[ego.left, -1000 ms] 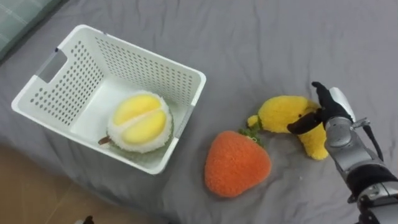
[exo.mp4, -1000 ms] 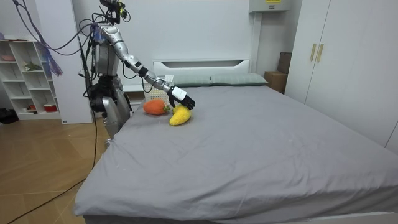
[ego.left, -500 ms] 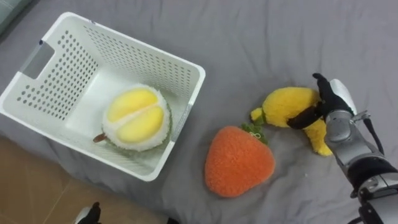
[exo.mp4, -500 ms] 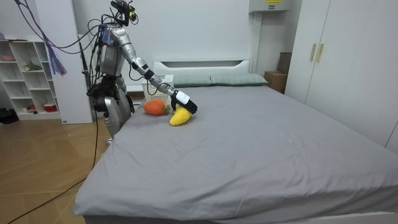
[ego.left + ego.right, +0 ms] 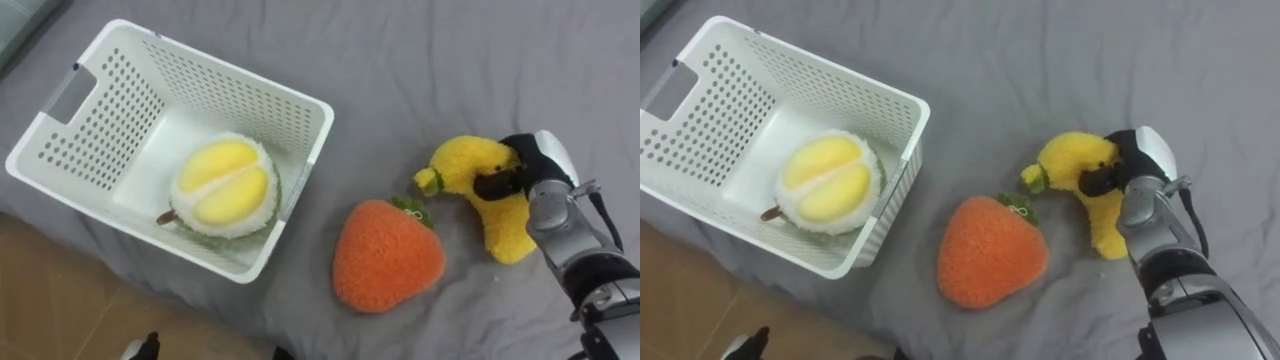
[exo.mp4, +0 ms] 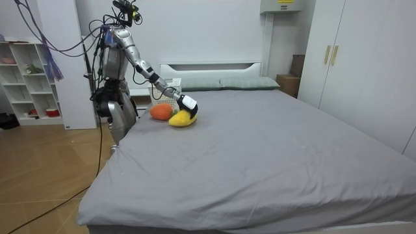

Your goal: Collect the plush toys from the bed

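Right hand point(image 5: 527, 168) comes in from 4 o'clock of the eye views and is clamped on the yellow plush toy point(image 5: 463, 166), dark fingers point(image 5: 497, 183) curled over its middle where the toy bends.

Grey sheet covers the bed point(image 5: 450, 60), and everything else in the eye views lies on it near the edge; wooden floor point(image 5: 60, 300) shows at 7 o'clock. In the room view the robot stands at the side of the bed point(image 6: 260, 149) on the room view's left, close to the headboard end, with the right arm stretched out and down over the mattress to the toys. A white shelf unit point(image 6: 29, 81) stands behind it at 9 o'clock, and pale wardrobe doors point(image 6: 361, 71) stand at 3 o'clock.

Next in size is the white perforated basket point(image 5: 230, 95), set at 10 o'clock in the eye views, with a slot handle in its far end wall. Inside it, against the near right corner, lies a durian plush point(image 5: 222, 187), pale shell split to show yellow flesh.

An orange strawberry plush point(image 5: 387, 257) lies on the sheet at 4 o'clock from the basket, just beside it but apart. The yellow plush toy sits at 2 o'clock from the strawberry, its green-tipped end pointing toward the strawberry's leaves, very near them; its other end hangs down toward 5 o'clock past the hand.
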`<state>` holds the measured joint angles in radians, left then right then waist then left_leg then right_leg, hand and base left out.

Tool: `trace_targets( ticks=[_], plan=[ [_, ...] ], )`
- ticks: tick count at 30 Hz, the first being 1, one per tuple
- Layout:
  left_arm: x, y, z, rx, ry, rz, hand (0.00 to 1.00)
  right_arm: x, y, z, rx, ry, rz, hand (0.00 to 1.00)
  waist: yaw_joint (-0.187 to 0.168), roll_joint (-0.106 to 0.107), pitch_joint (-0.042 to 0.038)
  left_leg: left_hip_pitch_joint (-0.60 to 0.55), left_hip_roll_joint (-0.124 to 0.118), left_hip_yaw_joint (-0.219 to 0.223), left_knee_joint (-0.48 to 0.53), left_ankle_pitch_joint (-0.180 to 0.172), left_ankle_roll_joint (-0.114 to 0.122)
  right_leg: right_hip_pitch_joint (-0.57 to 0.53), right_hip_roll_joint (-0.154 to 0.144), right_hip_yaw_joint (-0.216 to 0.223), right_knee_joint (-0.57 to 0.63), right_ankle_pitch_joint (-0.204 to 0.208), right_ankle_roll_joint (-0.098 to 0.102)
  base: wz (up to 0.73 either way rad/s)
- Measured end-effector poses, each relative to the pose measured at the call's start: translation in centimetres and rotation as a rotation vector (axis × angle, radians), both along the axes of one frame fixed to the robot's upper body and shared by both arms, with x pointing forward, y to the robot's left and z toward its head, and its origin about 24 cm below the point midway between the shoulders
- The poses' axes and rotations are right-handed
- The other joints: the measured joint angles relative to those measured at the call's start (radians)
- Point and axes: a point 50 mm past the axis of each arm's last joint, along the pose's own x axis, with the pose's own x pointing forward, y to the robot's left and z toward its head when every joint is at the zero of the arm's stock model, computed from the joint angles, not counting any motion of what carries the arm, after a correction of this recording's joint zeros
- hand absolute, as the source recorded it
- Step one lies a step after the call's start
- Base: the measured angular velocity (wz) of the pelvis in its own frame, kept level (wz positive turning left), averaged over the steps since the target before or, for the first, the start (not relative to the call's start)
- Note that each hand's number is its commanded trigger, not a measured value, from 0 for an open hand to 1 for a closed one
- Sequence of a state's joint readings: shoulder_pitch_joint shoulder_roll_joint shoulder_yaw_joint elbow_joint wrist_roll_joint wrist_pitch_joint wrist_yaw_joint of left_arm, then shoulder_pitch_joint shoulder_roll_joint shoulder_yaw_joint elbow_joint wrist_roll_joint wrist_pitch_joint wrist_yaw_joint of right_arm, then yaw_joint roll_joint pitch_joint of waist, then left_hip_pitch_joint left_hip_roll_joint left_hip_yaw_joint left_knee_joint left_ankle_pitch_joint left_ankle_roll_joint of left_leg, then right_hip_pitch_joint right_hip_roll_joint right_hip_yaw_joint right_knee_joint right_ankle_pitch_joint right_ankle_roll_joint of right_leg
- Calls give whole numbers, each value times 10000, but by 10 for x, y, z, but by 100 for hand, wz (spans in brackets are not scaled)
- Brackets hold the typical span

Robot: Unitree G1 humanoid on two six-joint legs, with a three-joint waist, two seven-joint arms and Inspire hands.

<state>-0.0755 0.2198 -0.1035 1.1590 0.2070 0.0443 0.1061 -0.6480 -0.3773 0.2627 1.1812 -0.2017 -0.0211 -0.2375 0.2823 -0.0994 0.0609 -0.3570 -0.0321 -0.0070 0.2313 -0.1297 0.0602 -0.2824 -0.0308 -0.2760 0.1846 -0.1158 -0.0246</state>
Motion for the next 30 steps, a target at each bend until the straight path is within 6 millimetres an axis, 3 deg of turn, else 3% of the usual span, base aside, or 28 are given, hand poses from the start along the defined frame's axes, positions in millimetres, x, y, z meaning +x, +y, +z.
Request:
trace_targets(
  ticks=[12, 13, 14, 20, 24, 25, 30],
  plan=[
    [0, 2, 1, 50, -73, 9, 0, 3, -9, 12, -751, -210, 246, 100, -192, -25, -71, 352, 5, 4, 30, 3, 2, 343, -65, 61, 3, 0, 0, 0],
    [-3, 5, 1, 103, -9, 38, 0, 3, -9, 12, -747, -256, 267, 100, -296, -22, -114, 574, 7, 8, 13, 3, 2, 570, -64, 50, -6, 0, 0, 0],
    [-7, 8, 1, 180, 97, 68, 0, 3, -8, 13, -733, -299, 330, 100, -354, -58, -236, 794, 13, 39, -7, 2, 2, 771, -61, 41, -5, 0, 1, -4],
    [-28, 16, -2, 475, 617, -29, 0, 6, 7, 24, -837, -1052, 1131, 100, -685, -11, -490, 2073, 14, 55, -353, -5, -4, 1991, -36, 66, -182, -15, 25, 0],
    [-41, 20, -3, 623, 787, 55, 0, 13, 21, 39, -671, -1695, 1726, 100, -855, 12, -527, 2678, 8, 36, -600, -14, -12, 2476, -31, 123, -186, -67, 94, 0],
    [-46, 22, -4, 715, 937, 51, 0, 14, 26, 47, -560, -2074, 1900, 100, -916, -4, -572, 2777, -16, 39, -611, -15, -14, 2594, -31, 134, -192, -105, 137, 0],
    [-55, 26, -4, 735, 1166, 437, 0, 15, 57, 86, -485, -3978, 3286, 100, -1109, -8, -619, 3192, -154, 1, -606, -16, -9, 3187, -142, 98, -320, -315, 88, 7]
  ],
)
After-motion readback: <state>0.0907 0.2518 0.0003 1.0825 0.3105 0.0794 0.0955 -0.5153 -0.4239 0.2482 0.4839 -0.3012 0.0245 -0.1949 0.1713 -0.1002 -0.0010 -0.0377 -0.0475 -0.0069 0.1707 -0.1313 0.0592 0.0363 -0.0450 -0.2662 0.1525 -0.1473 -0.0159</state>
